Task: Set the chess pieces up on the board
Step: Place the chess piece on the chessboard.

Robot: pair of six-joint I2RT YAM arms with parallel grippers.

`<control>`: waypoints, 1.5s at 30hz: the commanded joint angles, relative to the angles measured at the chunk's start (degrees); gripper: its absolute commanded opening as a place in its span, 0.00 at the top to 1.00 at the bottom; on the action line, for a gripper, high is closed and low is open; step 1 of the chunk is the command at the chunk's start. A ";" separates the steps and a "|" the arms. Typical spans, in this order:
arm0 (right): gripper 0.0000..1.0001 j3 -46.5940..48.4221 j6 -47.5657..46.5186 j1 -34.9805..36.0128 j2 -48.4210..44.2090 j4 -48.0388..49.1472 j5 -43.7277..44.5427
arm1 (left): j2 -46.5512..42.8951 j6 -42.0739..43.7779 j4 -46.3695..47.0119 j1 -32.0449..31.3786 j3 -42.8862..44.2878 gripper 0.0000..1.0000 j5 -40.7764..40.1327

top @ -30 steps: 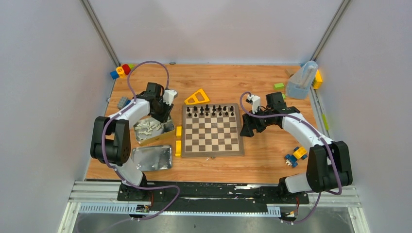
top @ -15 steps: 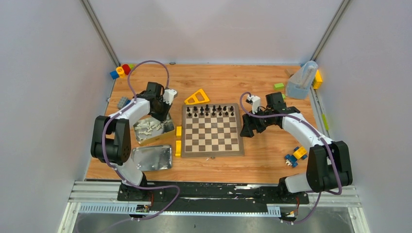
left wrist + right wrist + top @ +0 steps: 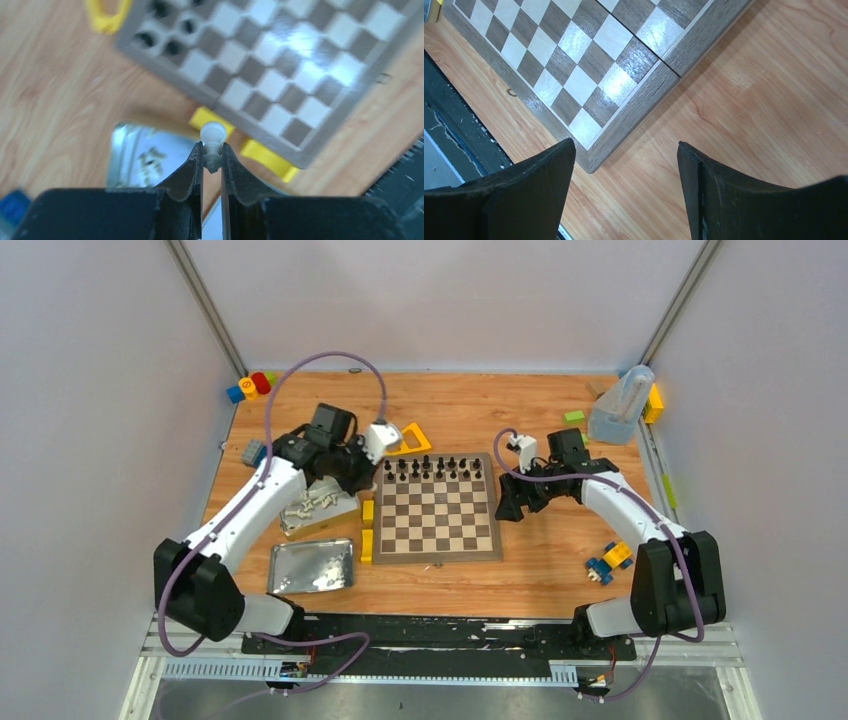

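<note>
1. Top view: the board (image 3: 437, 510) sat mid-table with the black pieces (image 3: 437, 468) in 2 rows along its far side. The near rows were bare, with no pale ones on it that I could see. My left gripper (image 3: 360, 472) hung by the board's far-left corner, between it and the tin (image 3: 347, 506) holding the pale pieces (image 3: 310, 505). From up there I couldn't tell what was in its fingers. The right gripper (image 3: 507, 505) sat just off the board's right edge.

2. Left wrist: this one settled it. The fingers were pinched narrow on 1 pale piece (image 3: 212, 136), its round head poking above the tips, a pawn I reckon. Below it, all blurry, were the board and the yellow blocks (image 3: 265, 152) along its edge. So my read is I was mid-carry, taking a pale piece from tin to board. Next I'd need to swing over the near rows, lower it upright onto the middle of a square, and open gently so it doesn't tip.

3. Right wrist: the fingers were spread wide with nothing between them, over bare table (image 3: 749, 110) beside a board corner. It showed the empty squares sharp, which the top view was too small for, but it caught 0 pieces.
</note>
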 commanded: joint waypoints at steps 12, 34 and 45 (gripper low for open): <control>0.25 3.86 2.42 -7.42 -5.87 0.72 3.31 | 13.91 5.14 -3.52 -30.29 7.05 0.87 5.66; 0.25 2.24 1.51 -10.05 -6.75 0.57 0.51 | 22.40 5.35 -0.07 -31.95 6.38 0.83 2.40; 0.25 2.20 1.28 -10.07 -6.25 0.22 -0.25 | 21.66 5.75 -0.28 -32.19 5.00 0.80 0.13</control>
